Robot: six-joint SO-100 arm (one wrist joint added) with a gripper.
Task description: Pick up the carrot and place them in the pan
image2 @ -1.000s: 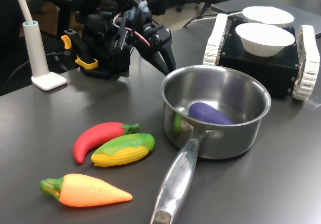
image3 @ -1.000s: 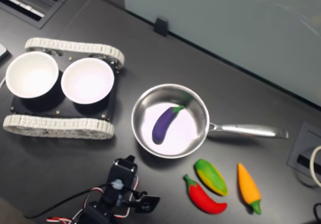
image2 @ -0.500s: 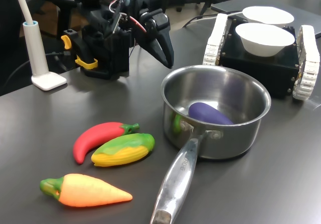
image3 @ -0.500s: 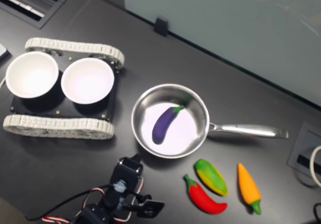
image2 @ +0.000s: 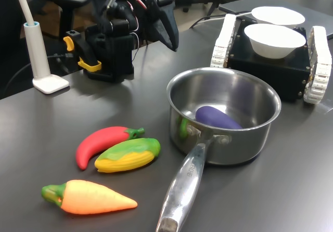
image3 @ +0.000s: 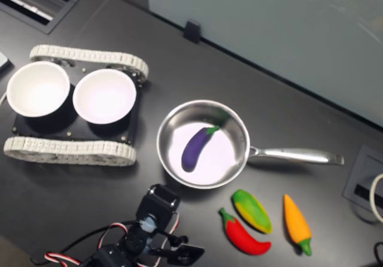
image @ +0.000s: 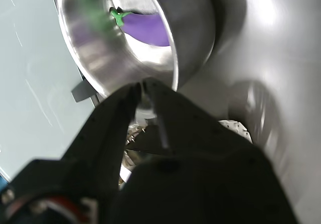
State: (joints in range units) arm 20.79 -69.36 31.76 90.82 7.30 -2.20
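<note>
The carrot (image2: 91, 196), orange-yellow with a green stem end, lies on the dark table at the front left of the first exterior view. It is the rightmost toy (image3: 296, 222) in the second exterior view. The steel pan (image2: 244, 143) stands mid-table with a purple eggplant (image2: 218, 117) inside and its long handle (image3: 293, 155) pointing at the second exterior view's right. My gripper (image2: 173, 44) hangs raised behind the pan, far from the carrot. In the wrist view its dark fingers (image: 120, 108) sit almost together, holding nothing, just outside the pan's rim (image: 170, 58).
A red chili (image2: 99, 141) and a yellow-green corn (image2: 127, 154) lie between the carrot and the pan. Two white bowls (image3: 105, 96) rest on a black tracked base (image2: 270, 68) beyond the pan. A white lamp foot (image2: 49, 81) stands beside the arm's base.
The arm has risen, lifting the gripper higher above the table behind the pan; in the second exterior view it has shifted right. The toys and the pan have not moved.
</note>
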